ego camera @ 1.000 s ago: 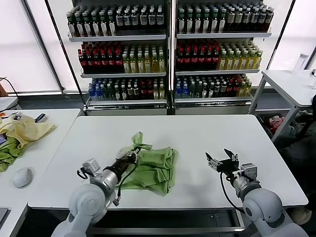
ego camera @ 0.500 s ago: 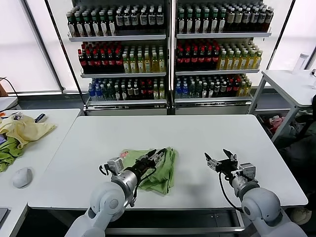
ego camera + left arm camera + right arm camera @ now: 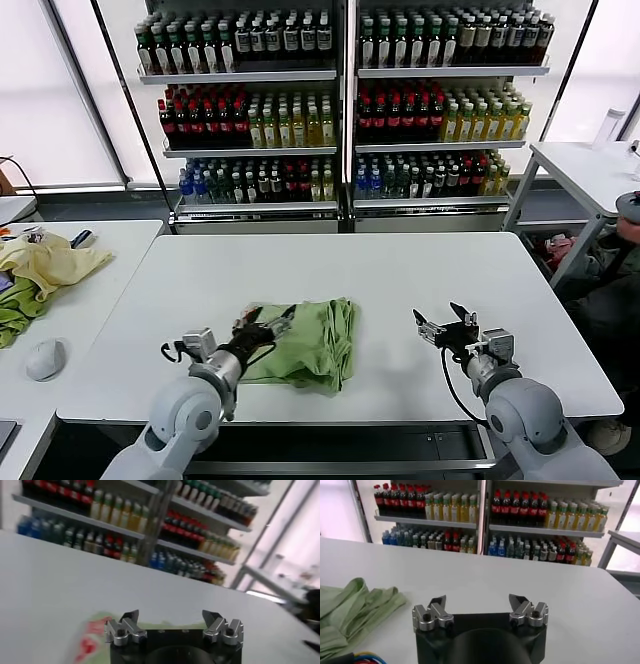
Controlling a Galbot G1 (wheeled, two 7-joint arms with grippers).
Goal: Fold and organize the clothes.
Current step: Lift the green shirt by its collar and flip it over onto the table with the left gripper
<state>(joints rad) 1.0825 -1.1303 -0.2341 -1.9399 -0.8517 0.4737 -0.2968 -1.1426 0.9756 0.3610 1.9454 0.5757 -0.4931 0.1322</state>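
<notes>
Left gripper [image 3: 268, 322] sits at the shirt's nine o'clock edge, fingers spread apart with nothing between them, well above the white table [image 3: 400, 270]. And the light-green shirt [image 3: 310, 343] lies folded into a rumpled bundle near the table's front edge, roughly at the table's seven o'clock from centre. From the left wrist view, those fingertips [image 3: 131, 616] stand wide, and a red-and-pink printed patch [image 3: 89, 636] shows on the cloth beside them, though it is too blurred to read any lettering. Over at the shirt's three o'clock, well apart from it, the right gripper [image 3: 440, 324] hovers above bare tabletop, released too. Behind the table, at twelve o'clock, the bottle shelves [image 3: 345, 100] carry rows of drinks, their labels too small to read. Off on the side table [image 3: 90, 250] at nine o'clock lies a yellow garment [image 3: 50, 262].
</notes>
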